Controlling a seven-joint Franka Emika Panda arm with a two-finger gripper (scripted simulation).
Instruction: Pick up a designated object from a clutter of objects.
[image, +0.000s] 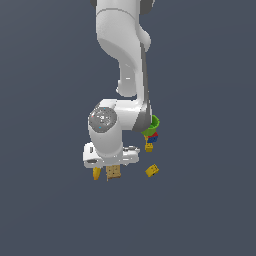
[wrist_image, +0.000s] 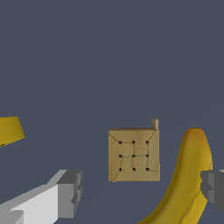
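Note:
The tan-brown square block (wrist_image: 134, 154) with a cracker grid pattern lies flat on the dark floor; it also shows in the exterior view (image: 114, 171) just under the arm's hand. My gripper (wrist_image: 142, 192) is open above it, one finger (wrist_image: 68, 193) on one side and the other finger (wrist_image: 213, 188) past the banana (wrist_image: 186, 179). The block lies between the fingers, untouched. The banana's tip (image: 96, 174) shows beside the block. The maroon ball is hidden.
A small yellow block (image: 152, 170) lies to the exterior view's right of the tan block, another (image: 149, 147) farther back. A green cup (image: 151, 127) and red-blue block (image: 153, 137) sit behind the arm. A yellow piece (wrist_image: 9, 129) shows at the wrist view's edge.

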